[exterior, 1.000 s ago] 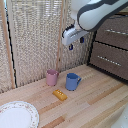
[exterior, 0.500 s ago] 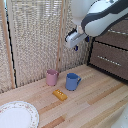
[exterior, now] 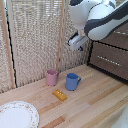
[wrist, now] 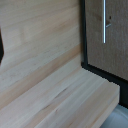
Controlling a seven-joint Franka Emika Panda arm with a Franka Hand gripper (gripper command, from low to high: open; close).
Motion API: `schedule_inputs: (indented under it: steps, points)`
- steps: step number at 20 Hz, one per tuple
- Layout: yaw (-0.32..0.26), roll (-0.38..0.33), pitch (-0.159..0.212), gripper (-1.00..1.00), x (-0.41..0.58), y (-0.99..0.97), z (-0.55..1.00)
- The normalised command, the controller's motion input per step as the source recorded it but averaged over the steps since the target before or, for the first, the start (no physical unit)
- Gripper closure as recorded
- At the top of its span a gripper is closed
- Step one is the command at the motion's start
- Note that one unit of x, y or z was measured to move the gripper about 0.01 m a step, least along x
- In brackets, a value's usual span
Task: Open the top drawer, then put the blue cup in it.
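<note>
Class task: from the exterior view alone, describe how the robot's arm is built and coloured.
The arm has bulky, rounded white shells with dark grey to black sections at the joints. A smaller white-and-grey head hangs at its end, where the gripper sits. The picture is too blurred to show any cables or markings.

Both pictures are bright, with soft, even light. The small blue cup with a loop handle [exterior: 73,81] drops only a faint shadow on the pale wooden table [exterior: 95,102] beside it. The big white robot arm [exterior: 97,20] above the cup looks fuzzy. The wrist picture is blurry, and the long silver bar handle [wrist: 104,21] shines white.
</note>
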Motion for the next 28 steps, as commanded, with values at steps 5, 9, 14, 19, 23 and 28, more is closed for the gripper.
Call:
schedule_inputs:
  steps: [5,9,14,19,23,28]
  points:
    - [0.057,-0.259,-0.026,-1.0,-0.286,-0.21,0.43]
    - [0.025,-0.179,-0.05,-1.0,-0.015,-0.35,0.61]
    - [0.0,-0.312,-0.002,-1.0,0.146,-0.36,0.2]
    - [0.012,-0.368,0.003,-1.0,0.163,-0.26,0.01]
    - [0.049,-0.375,0.0,-1.0,0.065,-0.27,-0.12]
    - [0.073,-0.375,0.0,-1.0,0.0,-0.29,-0.18]
